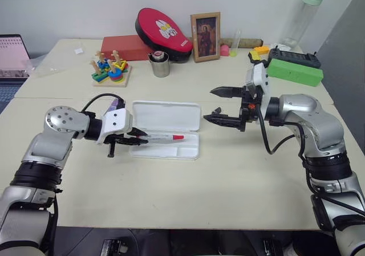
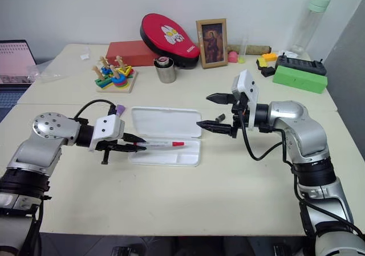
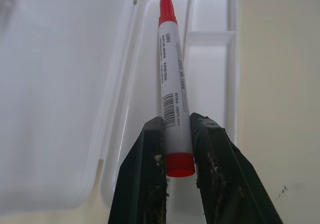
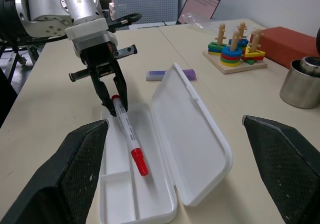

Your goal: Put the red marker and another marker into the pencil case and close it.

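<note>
The pencil case (image 1: pixel 166 117) lies open in the middle of the table, its lid tilted back behind the tray (image 1: pixel 183 150). My left gripper (image 1: pixel 141 137) is shut on the red marker (image 1: pixel 166 137), gripping its rear red end (image 3: pixel 180 164). The marker's capped tip (image 4: pixel 139 163) points along the tray's long compartment. Whether it rests on the tray I cannot tell. The lilac marker (image 4: pixel 170 75) lies on the table behind my left hand, just off the lid's left end. To the right of the case my right gripper (image 1: pixel 209 104) hovers open and holds nothing.
A small black cylinder (image 2: pixel 219 118) lies by the case's right end, under my right gripper. Further back stand a steel cup (image 1: pixel 160 64), a ring-stacking toy (image 1: pixel 110 69), a red box (image 1: pixel 126 46), a picture frame (image 1: pixel 206 36) and a green box (image 1: pixel 295 71).
</note>
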You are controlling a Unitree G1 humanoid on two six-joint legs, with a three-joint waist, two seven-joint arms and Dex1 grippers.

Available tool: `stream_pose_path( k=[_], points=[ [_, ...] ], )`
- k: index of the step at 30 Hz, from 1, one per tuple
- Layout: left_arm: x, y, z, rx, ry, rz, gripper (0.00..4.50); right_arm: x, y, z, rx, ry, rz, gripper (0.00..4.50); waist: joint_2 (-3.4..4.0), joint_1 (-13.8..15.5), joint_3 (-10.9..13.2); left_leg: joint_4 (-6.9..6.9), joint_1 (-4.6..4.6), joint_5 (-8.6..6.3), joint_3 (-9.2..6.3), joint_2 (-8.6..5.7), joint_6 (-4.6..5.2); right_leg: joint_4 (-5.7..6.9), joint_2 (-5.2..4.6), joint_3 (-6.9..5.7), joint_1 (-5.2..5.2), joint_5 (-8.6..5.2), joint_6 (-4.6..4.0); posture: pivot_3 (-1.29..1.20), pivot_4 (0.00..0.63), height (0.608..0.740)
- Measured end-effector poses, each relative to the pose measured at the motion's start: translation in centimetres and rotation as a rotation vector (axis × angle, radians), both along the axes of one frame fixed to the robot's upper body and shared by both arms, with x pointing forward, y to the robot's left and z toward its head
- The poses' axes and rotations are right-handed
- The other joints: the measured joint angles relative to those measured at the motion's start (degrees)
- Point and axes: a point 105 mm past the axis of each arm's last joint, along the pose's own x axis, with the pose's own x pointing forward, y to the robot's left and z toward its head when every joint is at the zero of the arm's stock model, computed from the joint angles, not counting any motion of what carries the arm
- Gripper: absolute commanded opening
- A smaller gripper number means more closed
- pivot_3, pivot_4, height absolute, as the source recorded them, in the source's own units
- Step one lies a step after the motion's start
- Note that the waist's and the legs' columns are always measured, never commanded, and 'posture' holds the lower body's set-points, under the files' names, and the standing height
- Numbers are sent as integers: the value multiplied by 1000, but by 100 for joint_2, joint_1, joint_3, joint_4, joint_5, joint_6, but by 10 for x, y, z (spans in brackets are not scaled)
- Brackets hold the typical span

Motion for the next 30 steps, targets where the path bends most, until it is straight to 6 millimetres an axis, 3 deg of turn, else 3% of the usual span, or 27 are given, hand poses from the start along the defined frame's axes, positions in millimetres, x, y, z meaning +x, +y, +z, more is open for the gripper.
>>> stream_pose_path(
  k=[4, 6, 16, 19, 20, 21, 23, 26, 28, 30],
  points=[
    [3, -7, -1, 12, -9, -31, 463, -2, 0, 1, -3, -4, -8, 4500, 0, -3, 0, 1, 1, 0, 0, 0, 0, 2, 0, 1, 0, 0, 0, 0, 150, 740],
    [7, -8, -1, 23, -24, -33, 1163, -3, 1, 1, -4, -8, -7, 4500, 0, -5, 0, 1, 1, 0, 0, 0, 0, 2, 0, 1, 0, 0, 0, 0, 150, 740],
    [13, -10, 1, -12, -52, 10, 3097, -4, 1, -3, 0, 14, -12, 4500, 0, -7, 0, 2, 1, 1, 0, -1, 0, 3, 0, 1, 0, 0, 0, 0, 150, 740],
    [6, -23, 25, -240, -6, 49, 3715, -5, 4, -2, 16, 18, 4, 4500, -1, -10, 0, 2, 0, 1, -1, 1, 0, 5, -1, 0, 1, 0, 0, 0, 150, 740],
    [4, -25, 45, -350, -12, 77, 3958, -6, 7, 0, 33, 19, 17, 4500, -1, -11, 0, 2, 1, 1, -3, 1, 0, 7, 0, -1, 1, 0, 0, 0, 150, 740],
    [4, -25, 52, -386, -18, 91, 4058, -6, 8, 1, 37, 17, 20, 4500, -1, -14, 0, 3, 1, 1, -3, 1, 0, 8, 0, -1, 1, 0, 0, 0, 150, 740],
    [6, -12, 87, -577, -76, 225, 4467, -4, 14, 17, 114, -14, 22, 4500, -1, -58, 1, 7, 4, 1, -4, 1, 0, 15, 0, 0, 2, 0, 1, 0, 150, 740],
    [7, 21, 115, -770, -172, 450, 4493, -2, 19, 43, 188, -71, 7, 4500, -1, -108, 0, 9, 9, 1, -6, 1, 0, 14, -1, -1, 10, 0, 1, 0, 150, 740],
    [7, 42, 118, -839, -217, 580, 4493, 1, 20, 49, 214, -78, -11, 4500, -2, -123, 0, 8, 12, 1, -8, 1, 0, 10, -1, -4, 18, 0, 1, 0, 150, 740],
    [6, 67, 109, -858, -260, 740, 4493, 2, 28, 51, 246, -66, -2, 4500, -1, -139, 0, 8, 15, 1, -8, 0, 0, 12, -2, -3, 19, 1, 0, 0, 150, 740]
  ],
)
